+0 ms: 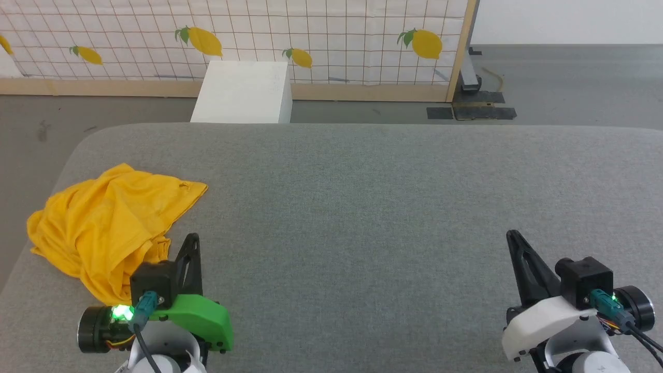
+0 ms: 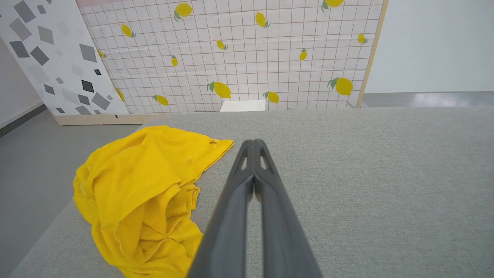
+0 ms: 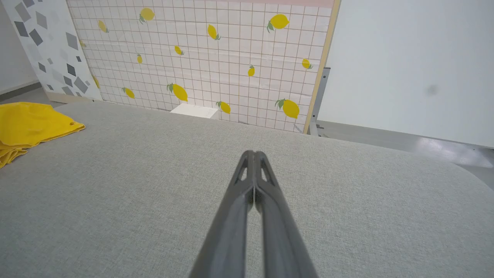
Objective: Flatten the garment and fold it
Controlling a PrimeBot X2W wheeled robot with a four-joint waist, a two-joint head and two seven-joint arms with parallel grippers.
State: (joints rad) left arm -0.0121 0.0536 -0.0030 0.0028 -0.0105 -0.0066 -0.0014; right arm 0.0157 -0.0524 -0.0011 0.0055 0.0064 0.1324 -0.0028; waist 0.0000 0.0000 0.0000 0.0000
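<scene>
Garment (image 1: 103, 223): bunched yellow heap near the left edge of the worktop (image 1: 362, 207), just left of the left gripper (image 1: 192, 238). No print visible.

Left gripper: jaws pressed together, empty, over bare worktop.

Right gripper (image 1: 513, 235): likewise clenched and empty. The garment lies well apart, far to its left.

Step in hand (judged): first grasp to spread the heap.

- Open the left jaws before reaching.
- Pinch one outer layer, such as the flat corner ahead-left of the fingertips, not the folded mass.
- Drag it toward the centre, where the right gripper can take the opposite edge.
</scene>
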